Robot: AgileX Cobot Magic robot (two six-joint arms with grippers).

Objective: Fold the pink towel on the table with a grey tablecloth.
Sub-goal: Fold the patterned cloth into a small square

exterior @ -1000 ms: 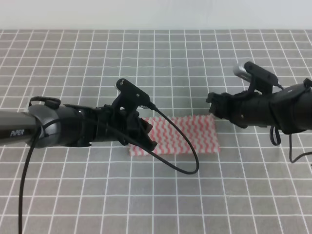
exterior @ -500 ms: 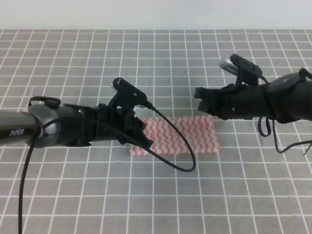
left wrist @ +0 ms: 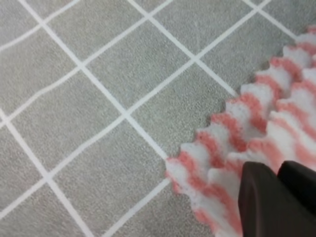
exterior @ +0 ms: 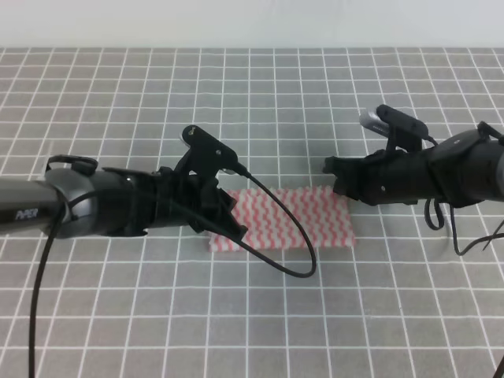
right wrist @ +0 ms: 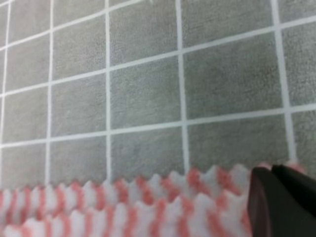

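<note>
The pink towel lies as a flat zigzag-striped strip on the table with a grey tablecloth. My left gripper sits over the strip's left end and hides it. In the left wrist view its dark fingertips are shut side by side over the layered corner of the towel. My right gripper hovers at the strip's far right corner. Its fingertips are shut at the scalloped edge of the towel. I cannot see cloth pinched in either one.
A black cable loops from the left arm across the towel's front edge. Another cable hangs off the right arm. White-lined grey cloth surrounds the towel on all sides.
The right gripper swung left and up, then came back right and down to the towel's far right corner. The left gripper shifted slightly up and has since held still. The towel's shape is unchanged.
</note>
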